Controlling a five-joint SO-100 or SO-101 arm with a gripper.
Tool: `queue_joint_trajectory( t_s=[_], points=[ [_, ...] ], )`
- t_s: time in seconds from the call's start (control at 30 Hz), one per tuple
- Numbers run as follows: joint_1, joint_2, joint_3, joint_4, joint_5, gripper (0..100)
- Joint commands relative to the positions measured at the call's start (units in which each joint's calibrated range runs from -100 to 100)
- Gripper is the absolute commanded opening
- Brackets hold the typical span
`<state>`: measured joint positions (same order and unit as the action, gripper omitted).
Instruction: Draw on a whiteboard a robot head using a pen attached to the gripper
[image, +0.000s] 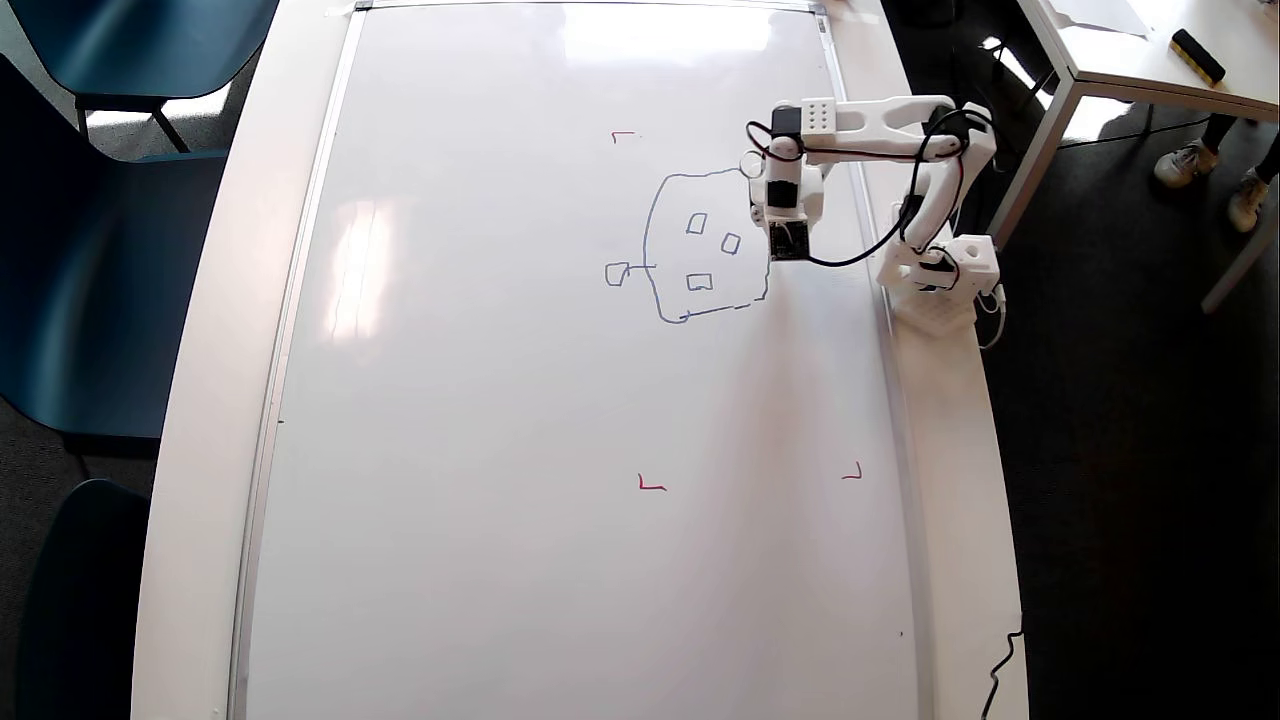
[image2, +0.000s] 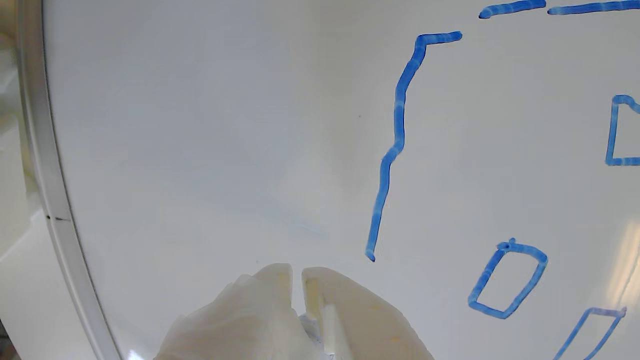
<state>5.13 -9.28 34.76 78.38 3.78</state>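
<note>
Overhead, whiteboard (image: 480, 450) fills most of the frame, glossy, thin silver frame, lying on a white table (image: 200, 400). Small red corner marks (image: 651, 485) sit on the board at centre and upper centre. Bright window glare on the board's upper left and top.

Robot head (image: 700, 250) sits in the upper right part of the board: thin blue outline, rounded and boxy, three small squares inside, one more small square on a short stalk at its left side in the overhead view. Outline looks broken near its lower right corner.

White arm reaches in from its base (image: 945, 275) on the table's right rim, upper right of the frame, black cables looping along it. Gripper (image: 785, 235) hangs over the right edge of the sketch, just beside the outline's right side.

Wrist view: gripper (image2: 297, 272) enters from the bottom edge, two pale plastic fingertips (image2: 345, 300) nearly together, only a narrow slit between them. Claw reads as closed down; something white shows low in the slit, too cropped to name. Pen itself not identifiable in either view.

Same view: blue line of the outline (image2: 397, 135) runs from upper right down to a loose end just above and right of the fingertips. One full small square (image2: 507, 280) at lower right, parts of others at the right edge. Board frame (image2: 50, 175) curves down the left side.

Blue chairs (image: 100, 250) at the left edge of the overhead view.
</note>
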Motion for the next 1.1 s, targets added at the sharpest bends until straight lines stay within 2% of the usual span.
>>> queue_joint_trajectory(
  t_s=[0.0,0.4,1.07],
  points=[
    [0.5,0.8,-0.2,-1.4,0.2,1],
    [0.7,4.4,-0.9,-3.0,0.2,1],
    [9.9,11.1,-10.3,-3.1,3.8,1]
  ],
)
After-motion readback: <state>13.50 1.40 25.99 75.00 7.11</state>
